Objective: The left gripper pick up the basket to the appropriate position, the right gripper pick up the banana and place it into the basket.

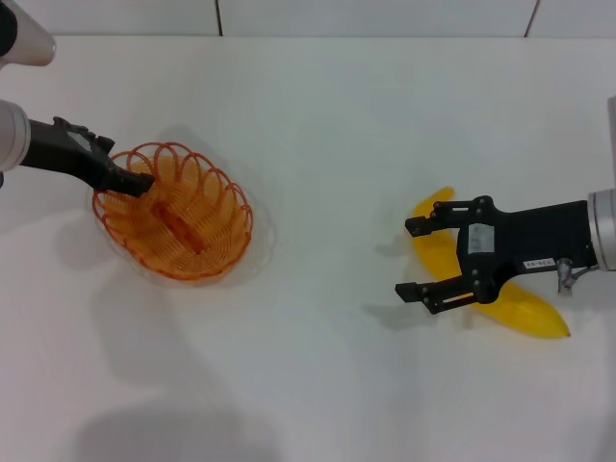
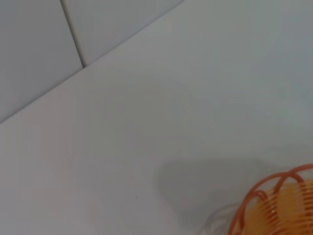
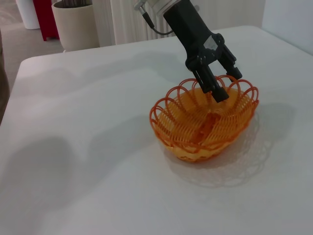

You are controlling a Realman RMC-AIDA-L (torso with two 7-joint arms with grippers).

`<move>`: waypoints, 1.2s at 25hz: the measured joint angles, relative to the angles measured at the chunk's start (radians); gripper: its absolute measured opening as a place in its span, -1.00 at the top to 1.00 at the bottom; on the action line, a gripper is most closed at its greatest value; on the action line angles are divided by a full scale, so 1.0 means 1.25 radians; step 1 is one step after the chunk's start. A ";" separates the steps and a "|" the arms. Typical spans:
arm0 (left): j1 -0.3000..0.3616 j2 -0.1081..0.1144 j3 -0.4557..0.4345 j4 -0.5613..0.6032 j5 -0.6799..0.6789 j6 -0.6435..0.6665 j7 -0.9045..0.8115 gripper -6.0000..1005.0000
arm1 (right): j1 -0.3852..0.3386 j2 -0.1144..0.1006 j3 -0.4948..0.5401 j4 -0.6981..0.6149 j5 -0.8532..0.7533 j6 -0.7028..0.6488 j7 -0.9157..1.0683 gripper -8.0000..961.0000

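Observation:
The orange wire basket (image 1: pixel 197 245) sits at the table's left; its rim also shows in the left wrist view (image 2: pixel 266 196). My left gripper (image 1: pixel 133 183) is at the basket's left rim, open around a rim loop; the right wrist view shows that left gripper (image 3: pixel 221 84) with the wire between its fingers. The basket (image 3: pixel 195 132) rests on the table, with a lacy shadow beneath it. The yellow banana (image 1: pixel 525 310) lies on the table at the right. My right gripper (image 1: pixel 406 258) hovers over the banana's left part, open, its fingertips reaching past the fruit with nothing between them.
The white table (image 1: pixel 327 135) ends at a tiled wall (image 1: pixel 385 14) behind. In the right wrist view a beige pot (image 3: pixel 76 22) and a red object (image 3: pixel 46 14) stand on the floor beyond the table's far edge.

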 joint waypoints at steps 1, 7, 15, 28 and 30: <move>0.000 0.000 0.000 0.000 0.000 0.000 0.000 -0.71 | 0.000 0.000 0.000 0.000 0.000 0.000 0.000 -0.85; 0.004 -0.002 0.004 0.000 0.000 -0.001 0.016 -0.71 | 0.000 -0.001 0.000 0.008 0.000 0.003 0.000 -0.85; 0.010 -0.011 0.008 0.000 -0.001 -0.022 0.019 -0.40 | 0.002 -0.003 0.000 0.020 0.000 0.006 0.000 -0.85; 0.012 -0.013 0.007 0.011 -0.001 -0.023 0.022 0.64 | 0.007 -0.002 0.002 0.030 0.000 0.006 0.000 -0.85; 0.013 -0.014 0.007 0.017 -0.004 -0.020 0.022 0.66 | 0.007 -0.002 0.001 0.030 0.000 0.006 0.000 -0.85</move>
